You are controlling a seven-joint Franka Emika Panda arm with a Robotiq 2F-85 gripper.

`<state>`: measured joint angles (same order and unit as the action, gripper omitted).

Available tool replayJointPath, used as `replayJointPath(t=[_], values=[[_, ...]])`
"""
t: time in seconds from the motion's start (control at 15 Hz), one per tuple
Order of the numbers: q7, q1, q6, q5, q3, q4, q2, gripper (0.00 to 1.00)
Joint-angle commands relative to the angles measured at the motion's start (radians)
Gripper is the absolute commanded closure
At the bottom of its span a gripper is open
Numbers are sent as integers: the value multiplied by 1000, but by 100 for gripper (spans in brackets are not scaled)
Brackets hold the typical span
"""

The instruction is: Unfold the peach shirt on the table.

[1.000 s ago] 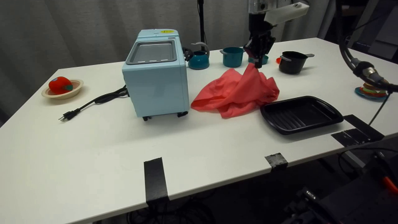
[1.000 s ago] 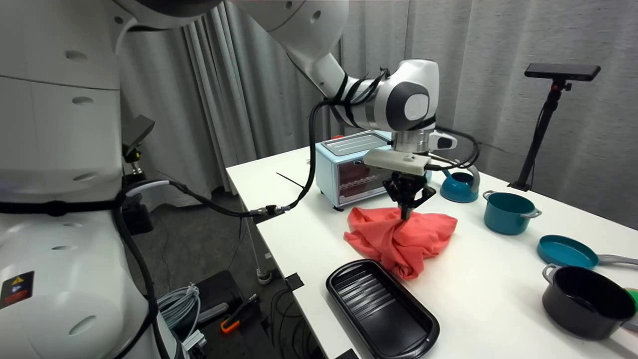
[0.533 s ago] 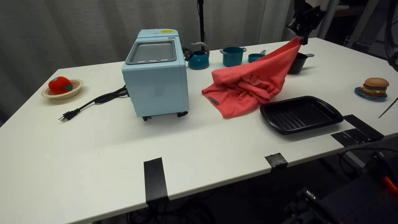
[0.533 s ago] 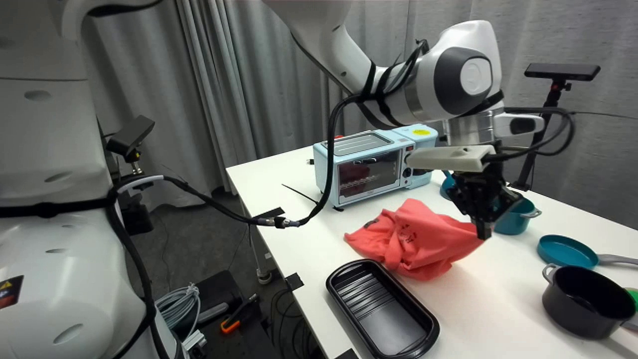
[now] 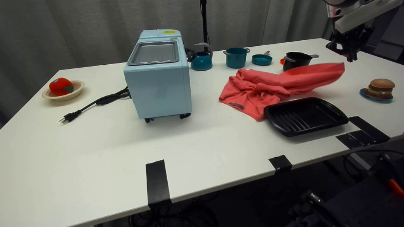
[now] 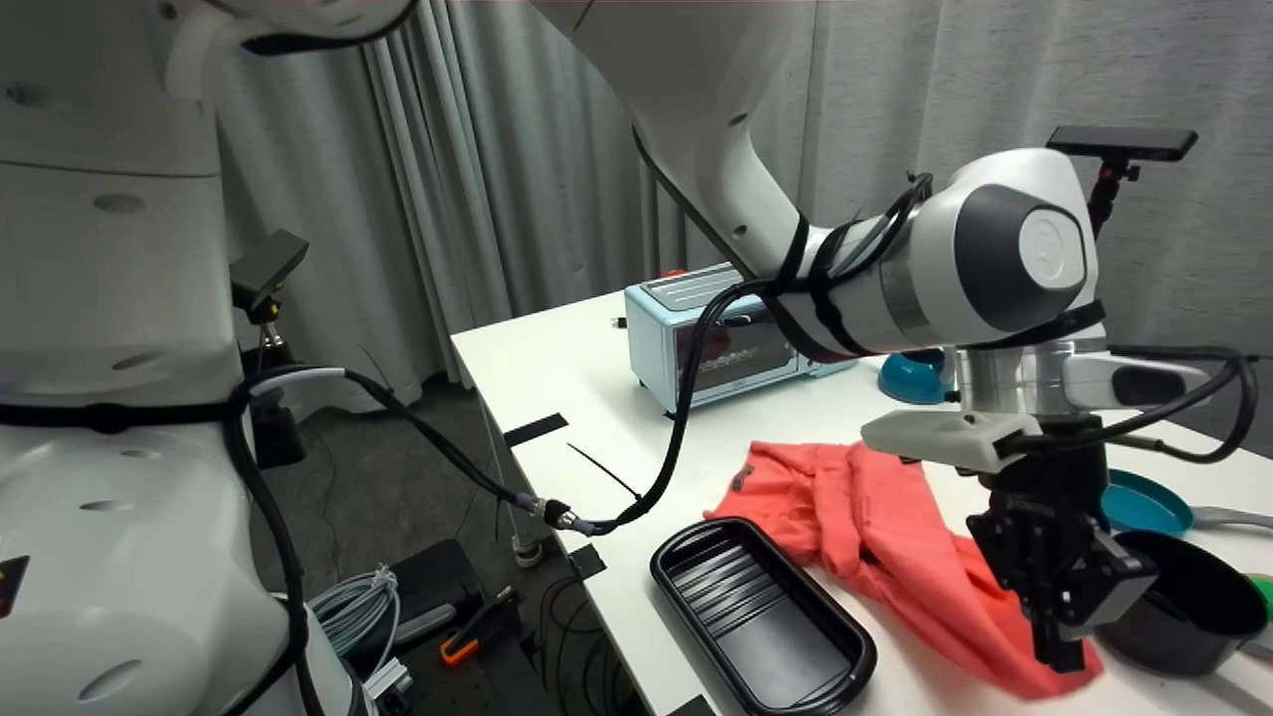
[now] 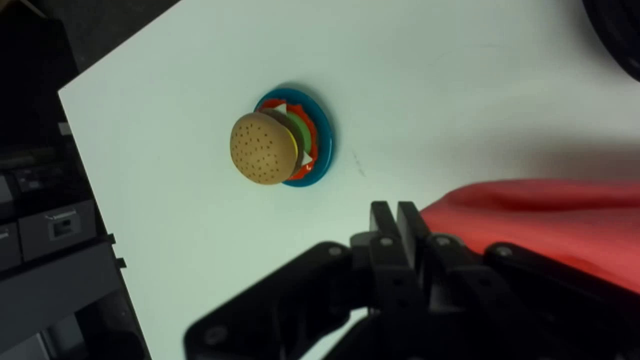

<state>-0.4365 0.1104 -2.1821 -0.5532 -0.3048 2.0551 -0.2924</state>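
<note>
A: Where is the shirt (image 5: 281, 82)?

B: On the table (image 5: 104, 164), between oven (image 5: 159, 90) and burger (image 5: 381, 87). The oven-side part lies bunched, tag (image 5: 236, 105) showing. A long flap (image 5: 315, 74) reaches toward the burger, seemingly raised, its edge blurred.

A: What is new?

B: The flap. A moment ago its corner was gripped and pulled up; now it trails free, close by the gripper (image 7: 396, 210).

A: Fingers?

B: In the wrist view the fingertips (image 7: 381, 216) stand slightly apart: thin gap, no cloth seen between.

A: Meaning?

B: My reading: a pull and release. The shirt is longer than before, yet still rumpled and narrow. Partly unfolded at best.

A: Surroundings?

B: Tray (image 5: 307, 115) at the shirt's near edge; cannot tell whether they touch. Flap overlaps the pot (image 5: 296, 60) in that exterior view; contact unclear.

A: Risk, next step?

B: Flap could land doubled over, or snag on the tray. I'd let it settle, then take the bunched part and spread it crosswise.
</note>
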Motion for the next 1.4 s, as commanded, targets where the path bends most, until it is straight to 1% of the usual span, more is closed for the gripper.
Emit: replayJointPath(t=[0.0,0.13,0.2,0.4,0.47,0.53,0.73,0.87,1.0,1.07,1.2,1.33], values=[[-20,-8,34,25,27,-17,-25,59],[14,-17,8,68,60,-23,-11,42],[36,-19,-4,92,79,-34,-9,35],[122,-30,-36,207,150,-103,-18,13],[153,-31,-46,250,171,-135,-32,4],[191,-30,-56,296,193,-171,-49,1],[275,-30,-79,399,235,-278,-111,0],[304,-29,-100,451,251,-349,-164,0],[328,-21,-92,514,266,-412,-217,0],[285,-50,-92,461,236,-322,-143,0],[299,-48,-92,489,241,-367,-188,0],[300,-48,-92,492,241,-384,-206,0]])
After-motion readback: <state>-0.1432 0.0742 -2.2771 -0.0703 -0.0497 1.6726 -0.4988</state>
